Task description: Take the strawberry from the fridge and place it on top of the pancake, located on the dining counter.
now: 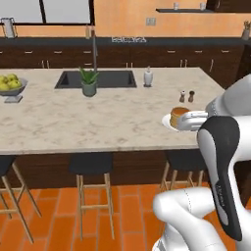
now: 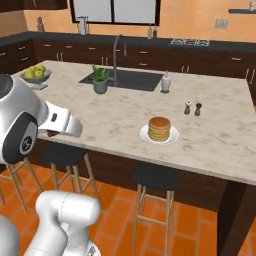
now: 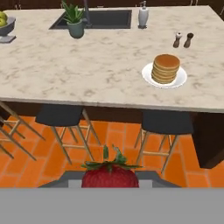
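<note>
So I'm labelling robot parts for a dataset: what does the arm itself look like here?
The arm is glossy white with rounded, bulbous links. A long dark grey-black panel runs down one link, and a dark round joint cap sits at the wrist. No cables show. The end effector is too hidden to describe.

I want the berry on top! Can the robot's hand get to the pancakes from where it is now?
Probably yes: nothing stands between the gripper, shut on the strawberry, and the pancake near the dining counter edge, though it hangs short of the counter.

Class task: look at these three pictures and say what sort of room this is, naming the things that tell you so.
Most likely a home kitchen: a beige marbled stone island with a black sink and tall tap, dark-seated wooden bar stools along it, and a golden-brown pancake stack on a white plate.
</note>
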Motion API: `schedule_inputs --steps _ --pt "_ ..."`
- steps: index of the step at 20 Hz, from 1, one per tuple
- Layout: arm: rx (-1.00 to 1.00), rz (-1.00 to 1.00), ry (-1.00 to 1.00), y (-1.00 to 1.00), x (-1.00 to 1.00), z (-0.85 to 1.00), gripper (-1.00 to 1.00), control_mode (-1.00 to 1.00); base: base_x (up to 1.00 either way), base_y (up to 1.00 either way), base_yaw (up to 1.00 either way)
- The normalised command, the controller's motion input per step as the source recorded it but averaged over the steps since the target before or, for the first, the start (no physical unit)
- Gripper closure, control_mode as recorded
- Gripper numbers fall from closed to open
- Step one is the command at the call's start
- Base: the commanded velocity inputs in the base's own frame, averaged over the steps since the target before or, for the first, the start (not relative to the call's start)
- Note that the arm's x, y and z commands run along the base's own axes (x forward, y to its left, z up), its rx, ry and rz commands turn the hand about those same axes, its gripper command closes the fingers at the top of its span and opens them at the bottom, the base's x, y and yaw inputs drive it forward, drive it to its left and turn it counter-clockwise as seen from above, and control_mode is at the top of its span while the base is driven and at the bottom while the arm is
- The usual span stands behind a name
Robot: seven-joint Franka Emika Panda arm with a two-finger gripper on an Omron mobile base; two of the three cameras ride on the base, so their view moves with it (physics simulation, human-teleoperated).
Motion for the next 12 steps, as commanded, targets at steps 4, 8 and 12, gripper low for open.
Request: schedule_inputs --steps 4,8,12 --pt "0.0 0.0 0.0 0.0 0.0 0.0 1.0 1.0 0.03 -0.35 -0.38" --pt "0.0 0.0 0.0 0.0 0.0 0.0 1.0 1.0 0.04 -0.57 -0.4" --pt "0.0 0.0 0.0 0.0 0.0 0.0 1.0 1.0 0.54 -0.34 -0.17"
